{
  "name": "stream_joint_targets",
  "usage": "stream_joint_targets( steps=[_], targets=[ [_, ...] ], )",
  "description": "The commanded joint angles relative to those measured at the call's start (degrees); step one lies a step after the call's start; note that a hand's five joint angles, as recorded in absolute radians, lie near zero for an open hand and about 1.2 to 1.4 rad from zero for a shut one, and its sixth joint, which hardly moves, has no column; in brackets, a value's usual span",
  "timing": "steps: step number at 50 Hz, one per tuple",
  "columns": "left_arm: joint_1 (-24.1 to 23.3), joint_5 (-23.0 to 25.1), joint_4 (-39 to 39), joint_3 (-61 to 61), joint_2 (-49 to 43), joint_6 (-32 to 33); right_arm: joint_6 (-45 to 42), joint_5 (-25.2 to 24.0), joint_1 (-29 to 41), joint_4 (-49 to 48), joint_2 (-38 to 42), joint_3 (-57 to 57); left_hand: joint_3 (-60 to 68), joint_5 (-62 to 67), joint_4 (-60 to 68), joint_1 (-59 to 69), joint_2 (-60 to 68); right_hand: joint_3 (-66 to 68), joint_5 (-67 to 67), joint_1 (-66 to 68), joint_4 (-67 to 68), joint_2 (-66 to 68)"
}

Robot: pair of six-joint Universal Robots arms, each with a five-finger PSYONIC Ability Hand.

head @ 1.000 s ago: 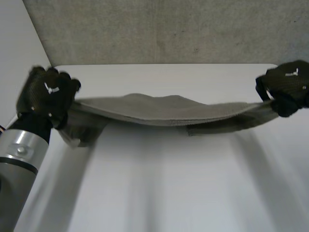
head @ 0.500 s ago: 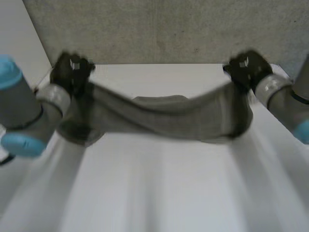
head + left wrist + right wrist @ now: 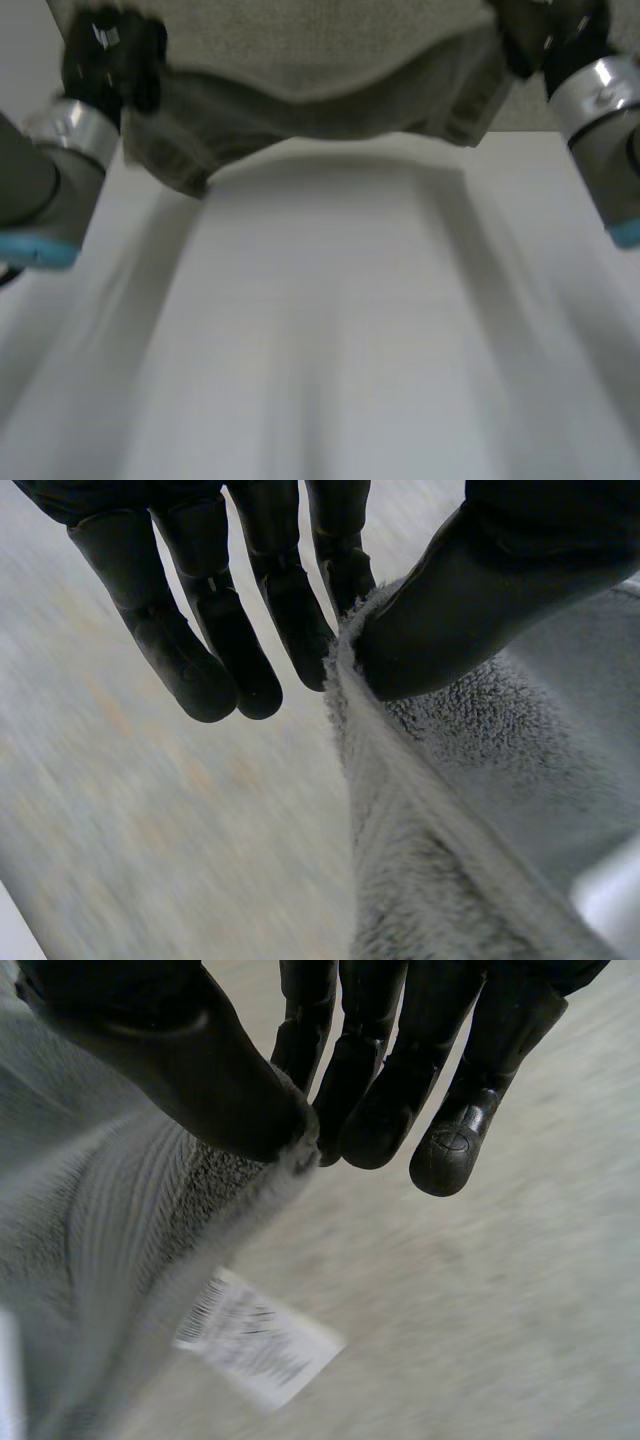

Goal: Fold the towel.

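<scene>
Towel [image 3: 330, 115] hangs slack above the tabletop [image 3: 320, 340], strung between both arms. Left robot hand [image 3: 108, 55] and right robot hand [image 3: 545, 35] each pinch an upper corner, thumb against fingers. Judged step: the lift. The next move calls for even lowering with edges matched.

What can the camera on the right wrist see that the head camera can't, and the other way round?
The right wrist view adds a white printed label hanging from the towel, and the right hand pinching the towel's edge between thumb and fingers. The head view adds the left hand holding the other end, with the towel sagging between both hands over the white table. Both show the grey towel and the right hand.
</scene>
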Motion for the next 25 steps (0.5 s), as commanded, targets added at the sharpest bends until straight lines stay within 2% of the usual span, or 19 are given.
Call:
stream_joint_targets(
  steps=[1,7,11,18,25],
  targets=[
    [1.7,7.5,7.2,-18.9,1.1,0.9,-0.8,-4.7,-2.4,4.4,0.2,12.6,-8.7,-15.1,-7.0,-1.9,-5.7,3.1,3.2,3.7,3.7,4.6],
    [1.5,10.5,12.1,-29.1,2.8,4.4,-1.5,-5.2,-4.3,4.2,-0.3,24.0,-8.7,-15.1,-7.0,-1.9,-5.7,3.1,3.2,3.7,3.7,4.6],
    [1.7,11.2,12.7,-36.4,4.0,10.8,-3.0,-5.5,-5.2,4.8,-1.4,28.7,-8.7,-15.1,-7.0,-1.9,-5.7,3.1,3.2,3.7,3.7,4.6],
    [1.9,11.1,12.2,-45.7,8.4,20.3,-8.0,-5.2,-8.3,7.7,-10.0,37.0,-8.7,-15.1,-7.0,-1.9,-5.7,3.1,3.2,3.7,3.7,4.6],
    [2.2,11.0,10.3,-50.1,18.9,22.0,-8.1,-6.8,-11.8,16.1,-20.1,38.2,-8.7,-15.1,-7.0,-1.9,-5.7,3.1,3.2,3.7,3.7,4.6]
  ],
)
